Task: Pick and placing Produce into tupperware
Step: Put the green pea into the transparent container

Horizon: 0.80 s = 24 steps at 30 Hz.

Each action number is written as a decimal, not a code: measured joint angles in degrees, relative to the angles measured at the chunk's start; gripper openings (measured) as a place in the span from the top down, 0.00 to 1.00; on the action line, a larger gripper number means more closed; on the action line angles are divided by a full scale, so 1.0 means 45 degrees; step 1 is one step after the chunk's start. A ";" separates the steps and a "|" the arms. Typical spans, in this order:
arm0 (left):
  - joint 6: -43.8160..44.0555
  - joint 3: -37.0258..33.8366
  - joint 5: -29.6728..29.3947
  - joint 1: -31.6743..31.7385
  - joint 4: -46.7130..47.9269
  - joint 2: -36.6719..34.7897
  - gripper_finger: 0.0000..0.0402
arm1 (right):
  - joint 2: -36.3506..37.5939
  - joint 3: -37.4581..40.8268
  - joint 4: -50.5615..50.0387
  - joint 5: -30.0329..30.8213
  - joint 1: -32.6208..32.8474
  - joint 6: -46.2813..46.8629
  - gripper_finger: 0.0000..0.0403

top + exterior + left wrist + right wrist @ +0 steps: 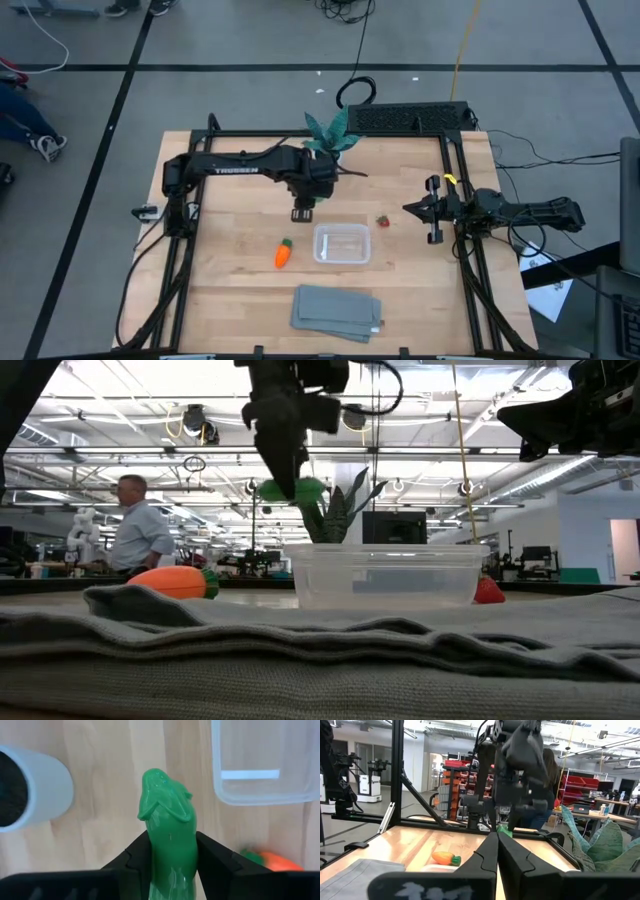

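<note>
My left gripper [303,213] is shut on the green pod [167,805] and holds it above the table, left of the clear tupperware [342,244] and just in front of the potted plant. In the low view the pod [305,490] hangs well above the table. The orange carrot [283,254] lies on its side on the wood, left of the tupperware. The red berry [382,220] rests on the table by the tupperware's far right corner. My right gripper [425,212] is shut and empty at the table's right side. My left gripper pinches the pod's two sides [172,855] between its two fingers [142,855]. The fingers come from above and lie across the pod. One end of the pod [162,777] sticks out past the fingertips. The pod is lifted clear of the table.
The teal-leaved plant [330,135] in its white pot [35,787] stands just behind my left gripper. A folded grey cloth [335,312] lies at the near edge. Bare wood lies between carrot, tupperware and cloth. A person [135,525] stands in the room behind.
</note>
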State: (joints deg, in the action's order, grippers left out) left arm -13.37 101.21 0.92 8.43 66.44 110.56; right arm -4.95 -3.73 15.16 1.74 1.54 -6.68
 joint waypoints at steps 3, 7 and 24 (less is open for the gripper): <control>0.0048 0.0652 -0.0002 0.0000 0.0286 -0.0005 0.70 | 0.0000 0.0005 0.0000 0.0000 0.0000 0.0005 1.00; 0.0131 0.1348 -0.0002 0.0000 0.0375 -0.0005 0.70 | 0.0003 0.0000 0.0000 0.0000 0.0004 0.0006 1.00; 0.0551 0.1723 0.0134 -0.0406 -0.0418 -0.0005 0.70 | 0.0005 0.0000 0.0000 0.0000 0.0000 0.0010 1.00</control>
State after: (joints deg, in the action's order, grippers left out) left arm -10.89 108.97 1.52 6.60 64.56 110.54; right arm -4.93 -3.73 15.16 1.74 1.54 -6.63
